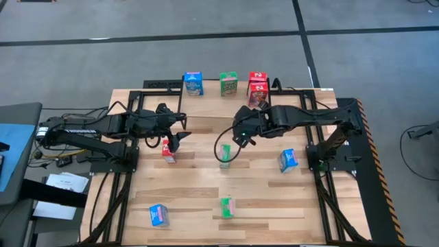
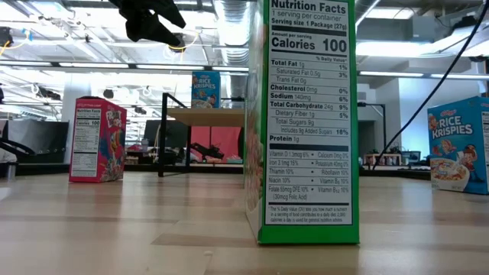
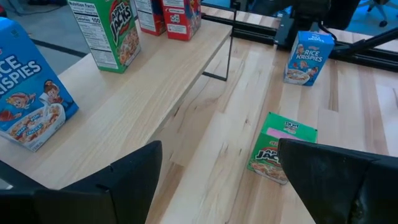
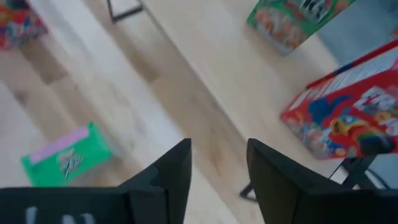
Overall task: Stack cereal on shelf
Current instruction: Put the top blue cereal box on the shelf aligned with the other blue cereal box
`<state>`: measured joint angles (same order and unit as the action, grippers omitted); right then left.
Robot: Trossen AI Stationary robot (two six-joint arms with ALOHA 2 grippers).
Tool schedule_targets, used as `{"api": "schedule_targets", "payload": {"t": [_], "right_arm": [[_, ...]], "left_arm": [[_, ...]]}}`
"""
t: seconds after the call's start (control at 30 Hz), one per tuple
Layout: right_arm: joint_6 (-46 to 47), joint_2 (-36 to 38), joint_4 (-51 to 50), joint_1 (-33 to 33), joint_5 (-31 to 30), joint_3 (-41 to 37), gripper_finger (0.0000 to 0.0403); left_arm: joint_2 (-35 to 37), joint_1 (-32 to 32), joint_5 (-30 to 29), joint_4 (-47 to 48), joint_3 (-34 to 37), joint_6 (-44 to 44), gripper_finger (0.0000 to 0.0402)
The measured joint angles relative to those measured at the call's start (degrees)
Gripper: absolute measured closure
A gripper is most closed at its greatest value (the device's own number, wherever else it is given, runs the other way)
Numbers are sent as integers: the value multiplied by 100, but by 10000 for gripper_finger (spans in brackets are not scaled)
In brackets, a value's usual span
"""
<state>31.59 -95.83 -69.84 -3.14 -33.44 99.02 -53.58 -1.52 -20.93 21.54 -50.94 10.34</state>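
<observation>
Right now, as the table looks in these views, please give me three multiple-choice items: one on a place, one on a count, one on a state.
1. Which box stands on the shelf between the blue box and the red boxes?
A. a green box
B. a second blue one
C. none

2. How many cereal boxes are on the tabletop, off the shelf?
A. three
B. five
C. seven

3. How is the left claw?
A. shut on a red carton
B. open and empty
C. shut on nothing

Key:
1 A, the high view shows green in the middle.
2 B, one red, two green and two blue are there.
3 B, its wrist view shows fingers wide apart with nothing between them.
</observation>
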Motion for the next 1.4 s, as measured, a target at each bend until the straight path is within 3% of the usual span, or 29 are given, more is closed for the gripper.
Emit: {"api": "schedule_targets", "payload": {"t": [0.2,0.3,0.43,0.63,1.07,1.4], "right_arm": [[57,-2,-596,-2,901,110,157],[646,-2,-1126,-2,1088,110,135],[1242,-2,-2039,-13,1475,108,127],[1360,168,-2015,-225,2257,39,127],[1360,192,-2022,-861,2370,22,126],[2076,668,-1991,-1201,2328,-141,126]], "left_arm": [[0,0,0,-1,0,1,90],[0,0,0,0,0,0,90],[0,0,0,0,0,1,90],[0,0,-1,-4,0,1,90],[0,0,11,-8,0,6,90],[0,0,15,-4,0,90,90]]}}
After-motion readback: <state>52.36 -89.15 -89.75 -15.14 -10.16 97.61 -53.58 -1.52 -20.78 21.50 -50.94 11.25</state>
